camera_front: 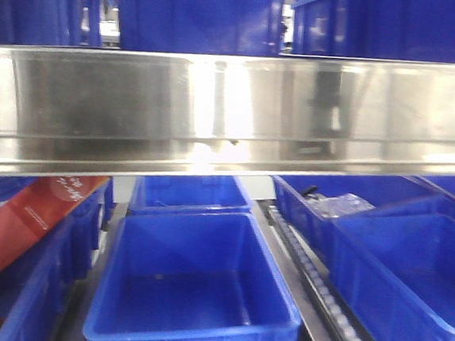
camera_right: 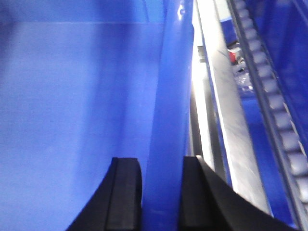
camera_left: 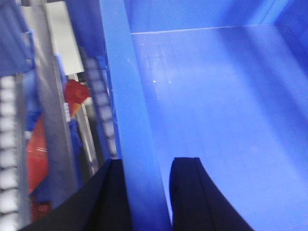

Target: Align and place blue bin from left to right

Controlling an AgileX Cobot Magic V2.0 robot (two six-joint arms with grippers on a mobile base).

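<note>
1. The bright blue rectangular plastic bin (camera_front: 205, 248) sits at the front edge of the rack's lower level, in the middle lane. It stands upright, and nothing can be made out inside it.
2. The left gripper (camera_left: 147, 195) straddles the bin's left wall. One of its black fingers (camera_left: 197, 197) is inside the bin and the other outside, both pressed narrow against the rim.
3. The right gripper (camera_right: 161, 197) straddles the right wall the same way. Its fingers (camera_right: 122, 197) are clamped on the rim between them.
4. A tilted red cardboard carton (camera_front: 27, 225) lies in the lane just left of the bin.
5. A grey roller track (camera_front: 321, 290) runs along the bin's right side, between it and another blue bin (camera_front: 410, 274).
6. A second blue bin (camera_front: 190, 193) stands directly behind the held one, in the same lane.
7. A shiny stainless steel shelf beam (camera_front: 233, 107) crosses above, carrying darker blue bins (camera_front: 193, 12) on the upper level.
</note>
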